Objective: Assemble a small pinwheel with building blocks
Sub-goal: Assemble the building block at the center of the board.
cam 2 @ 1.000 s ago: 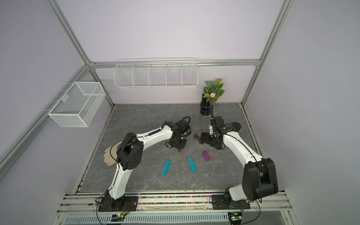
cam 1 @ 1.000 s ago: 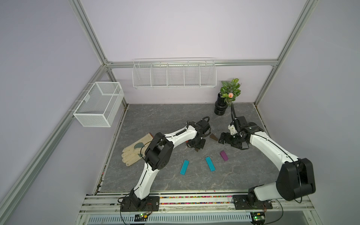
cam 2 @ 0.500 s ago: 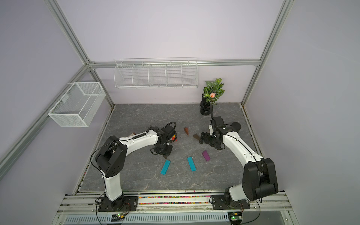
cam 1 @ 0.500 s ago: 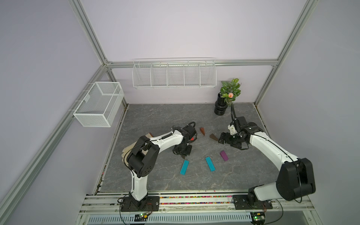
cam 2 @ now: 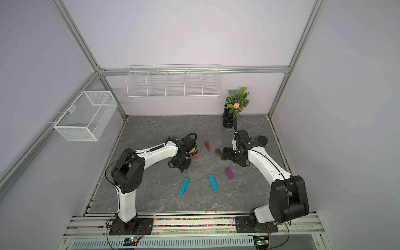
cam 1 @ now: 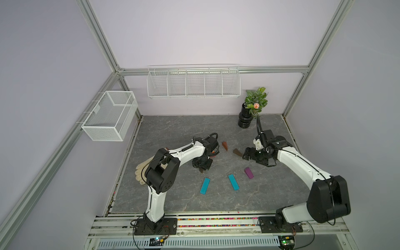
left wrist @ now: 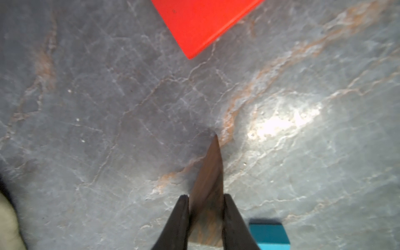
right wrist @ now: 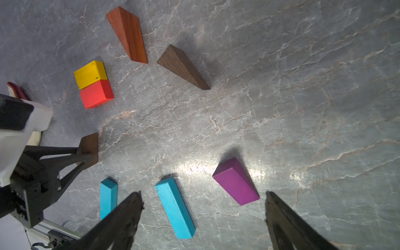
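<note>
The left hand (left wrist: 205,197) grips a dark brown wooden wedge (left wrist: 211,171) near the red rectangular block (left wrist: 205,21); the right hand (right wrist: 203,194) hangs open near the purple wedge block (right wrist: 236,181).

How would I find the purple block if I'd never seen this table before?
Start at the grey marbled table and find the robot's right arm. Just on the near side of its open tool lies the purple wedge, beside a teal bar. It is the only purple piece; its neighbours are teal or brown.
</note>
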### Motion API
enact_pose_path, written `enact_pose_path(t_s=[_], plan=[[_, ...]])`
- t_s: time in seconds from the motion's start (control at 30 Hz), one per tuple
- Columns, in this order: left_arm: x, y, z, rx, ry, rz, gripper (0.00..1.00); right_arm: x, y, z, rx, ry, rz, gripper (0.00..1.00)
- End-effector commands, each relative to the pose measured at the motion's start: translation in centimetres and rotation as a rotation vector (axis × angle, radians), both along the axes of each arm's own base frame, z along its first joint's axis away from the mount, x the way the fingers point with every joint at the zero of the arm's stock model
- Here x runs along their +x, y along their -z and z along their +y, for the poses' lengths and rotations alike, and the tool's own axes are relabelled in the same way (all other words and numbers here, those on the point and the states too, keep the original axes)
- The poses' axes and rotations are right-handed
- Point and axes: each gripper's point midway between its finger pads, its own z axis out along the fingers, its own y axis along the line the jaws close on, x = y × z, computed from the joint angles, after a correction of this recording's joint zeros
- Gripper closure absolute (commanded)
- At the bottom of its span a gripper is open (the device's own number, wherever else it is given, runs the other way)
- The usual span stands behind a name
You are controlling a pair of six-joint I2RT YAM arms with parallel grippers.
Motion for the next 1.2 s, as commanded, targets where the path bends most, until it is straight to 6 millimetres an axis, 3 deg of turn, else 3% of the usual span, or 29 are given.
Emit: enact_pose_path(t_s=[0.0,0.4,0.73,1.17], plan=[[1.2,0.7,1.2,0.078,0.043,-0.014,0.69,-0.4,0.3,-0.1,0.011,0.014,0.014,0.09],[4.3,-0.3,1.4,0.152,0.155,-0.069,0.66,-0.5,0.4,-0.1,0.011,0.016,0.017,0.09],[4.4,0.1,0.6,0.131,0.273,-0.056,0.64,-0.7,0.3,-0.1,0.012,0.018,0.016,0.09],[4.2,-0.3,0.0,0.1,0.403,-0.047,0.78,-1.0,0.3,-0.2,0.012,0.023,0.018,0.09]])
